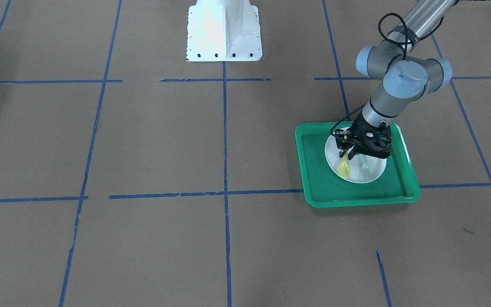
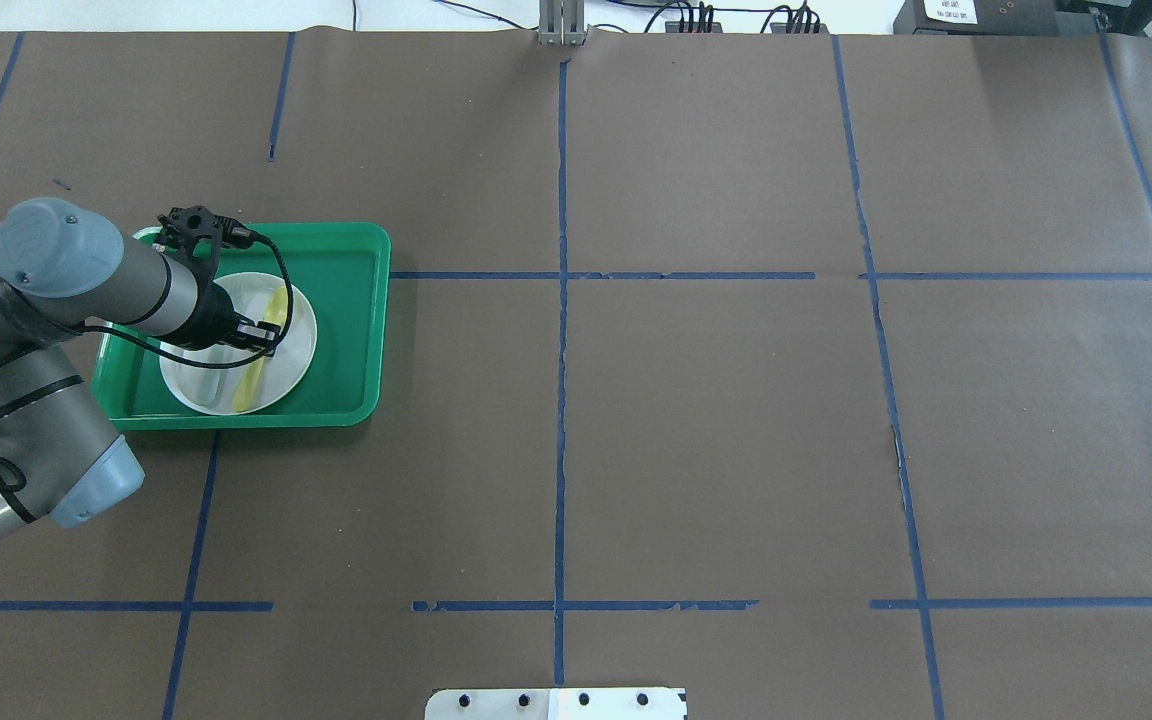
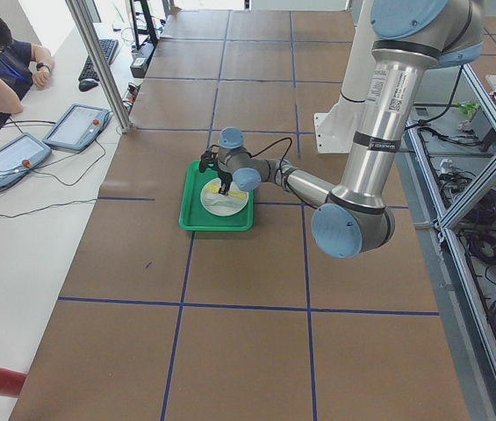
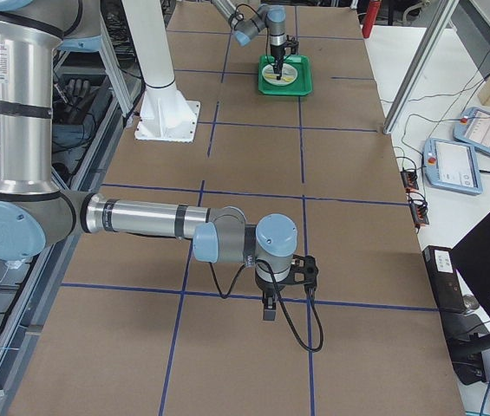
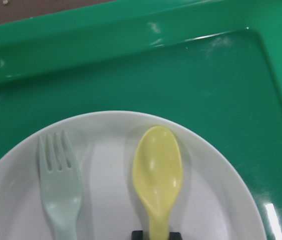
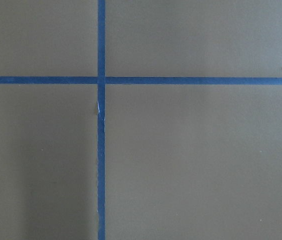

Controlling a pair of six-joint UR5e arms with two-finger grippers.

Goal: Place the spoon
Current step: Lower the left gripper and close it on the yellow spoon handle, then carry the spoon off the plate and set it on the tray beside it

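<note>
Left wrist-mounted view: the spoon [image 5: 157, 170] is about to be pinched by its handle in the left gripper [image 5: 156, 234] over the plate [image 5: 110, 202], the fork [image 5: 60, 185] at its nine o'clock; the right gripper [image 4: 269, 303] cannot be judged.

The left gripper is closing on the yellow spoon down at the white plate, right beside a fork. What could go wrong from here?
The spoon is close beside the fork, so the left gripper may nudge the fork when it opens or lifts. The spoon could also cling to a finger and drag off the plate into the green tray.
</note>
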